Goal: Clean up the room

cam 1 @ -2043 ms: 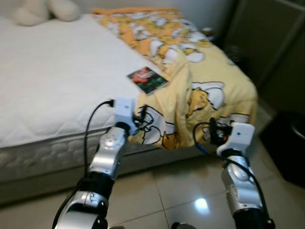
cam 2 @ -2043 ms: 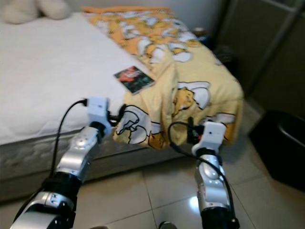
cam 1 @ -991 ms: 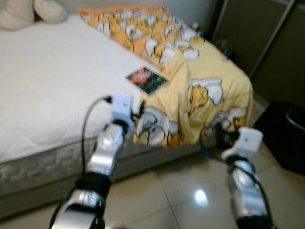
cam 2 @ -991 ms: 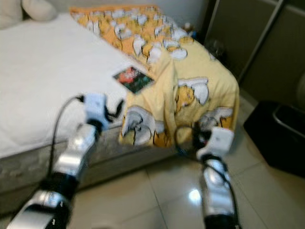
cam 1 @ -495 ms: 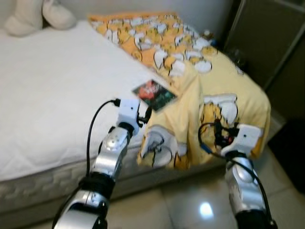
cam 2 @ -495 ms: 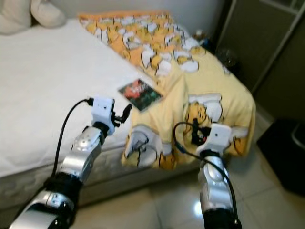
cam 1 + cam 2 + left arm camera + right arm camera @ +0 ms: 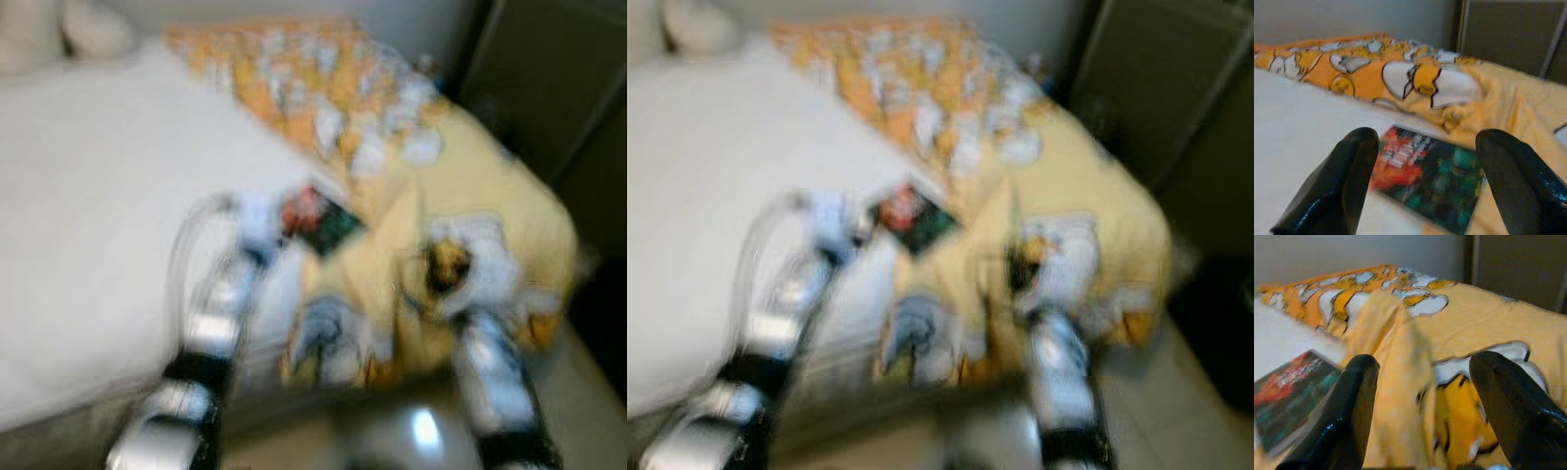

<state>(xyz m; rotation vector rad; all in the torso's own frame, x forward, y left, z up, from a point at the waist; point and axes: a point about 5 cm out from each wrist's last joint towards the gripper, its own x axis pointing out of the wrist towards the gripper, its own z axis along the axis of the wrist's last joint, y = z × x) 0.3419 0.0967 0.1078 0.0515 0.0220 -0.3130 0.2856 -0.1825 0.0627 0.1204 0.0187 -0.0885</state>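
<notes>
Left tool point(image 7: 1422, 183) spread wide, empty, aimed at the book point(image 7: 1432, 183) lying on the bed point(image 7: 1298, 127) beside the rumpled yellow blanket point(image 7: 1488, 328). Right tool point(image 7: 1422, 406) released too, facing that blanket. Nothing tidied yet. Since half a second ago, the head views have blurred; the camera's moving.

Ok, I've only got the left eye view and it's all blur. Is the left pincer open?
Observer: Yes. In the left wrist view the left pincer is open, fingers wide apart, aimed at a red and green booklet lying flat on the white mattress.
Operator: Touching it?
Observer: I see no contact; the booklet lies beyond the fingertips, next to the yellow blanket.
Operator: And the right one?
Observer: The right pincer is open too, facing a raised fold of the blanket.
</notes>
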